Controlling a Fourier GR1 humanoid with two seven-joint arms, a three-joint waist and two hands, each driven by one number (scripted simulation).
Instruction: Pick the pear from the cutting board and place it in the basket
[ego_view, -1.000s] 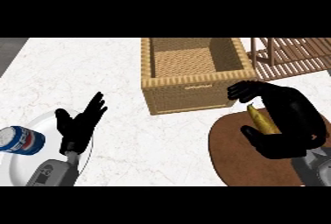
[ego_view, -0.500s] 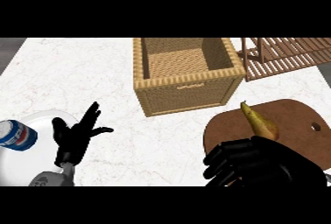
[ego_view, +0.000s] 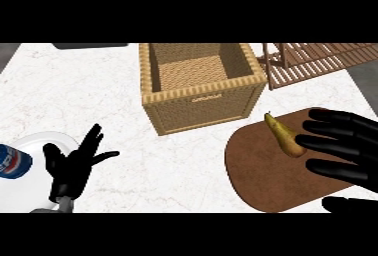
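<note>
Pear (ego_view: 284, 136) lies on cutting board (ego_view: 258, 170); right robot hand (ego_view: 347, 145) released beside it, left robot hand (ego_view: 74, 167) likewise unclenched.

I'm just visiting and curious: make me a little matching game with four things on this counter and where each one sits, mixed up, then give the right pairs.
Things:
1. pear
2. basket
3. can
4. left hand

Places:
A. on the white plate at the left edge
B. on the brown cutting board, beside the right hand
C. open over the counter, lower left, fingers up
D. at the middle, towards the far side, left of the wooden rack

Pairs: 1-B, 2-D, 3-A, 4-C
</note>
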